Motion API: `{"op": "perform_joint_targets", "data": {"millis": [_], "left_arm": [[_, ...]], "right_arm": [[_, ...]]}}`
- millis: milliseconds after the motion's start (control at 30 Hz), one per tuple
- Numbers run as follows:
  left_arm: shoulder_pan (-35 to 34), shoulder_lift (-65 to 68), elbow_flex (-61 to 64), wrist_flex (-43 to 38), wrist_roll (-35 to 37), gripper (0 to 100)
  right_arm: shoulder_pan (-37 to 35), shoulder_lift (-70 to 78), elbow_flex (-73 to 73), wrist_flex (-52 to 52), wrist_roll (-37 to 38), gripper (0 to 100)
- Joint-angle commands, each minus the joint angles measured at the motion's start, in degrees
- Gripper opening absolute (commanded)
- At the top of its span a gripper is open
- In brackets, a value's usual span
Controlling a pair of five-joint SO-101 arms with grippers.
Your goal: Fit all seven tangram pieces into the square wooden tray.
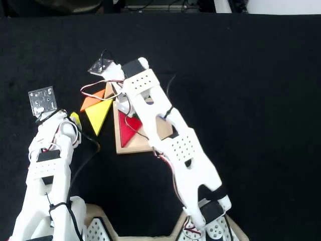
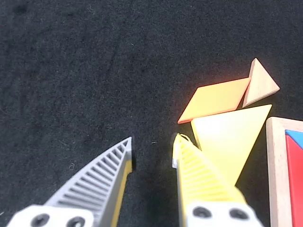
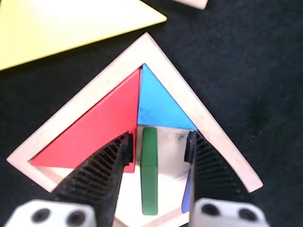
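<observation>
Tray point(image 3: 213, 137) holds two flat triangles point(image 3: 94, 127); green piece point(image 3: 149, 175) stands edgewise within the released right gripper point(image 3: 158, 139); three pieces point(image 2: 227, 137) lie outside; left gripper point(image 2: 153, 139) released, empty.

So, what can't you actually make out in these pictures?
High view: the right arm covers most of the wooden tray, so its contents cannot be counted.
Right wrist view: the green piece stands edge-on between the fingers of the right gripper, so its shape is unclear; a bluish piece is mostly behind one finger.
Left wrist view: the picture's edge cuts off the tray.
</observation>
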Motion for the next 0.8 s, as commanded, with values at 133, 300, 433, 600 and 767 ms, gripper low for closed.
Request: {"op": "perform_joint_targets", "data": {"millis": [133, 300, 433, 600, 767], "left_arm": [[-0.22, -0.53, -0.48, -0.88, 0.09, 15], [-0.13, -0.53, -0.48, -0.88, 0.09, 15], [-0.13, -0.53, -0.48, -0.88, 0.09, 15], [-0.13, -0.53, -0.48, -0.88, 0.09, 15], [-0.31, -0.44, -0.48, -0.79, 0.09, 15]], "right_arm": [[2.55, -6.20, 0.04, 2.29, -0.26, 18.4], [4.04, -10.42, 5.14, 2.29, 1.32, 18.4], [4.92, -11.30, 8.22, 2.11, 3.08, 18.4], [5.98, -12.88, 7.69, 2.20, 2.99, 18.4], [7.47, -16.04, 11.38, 2.29, 2.99, 10.3]]}}
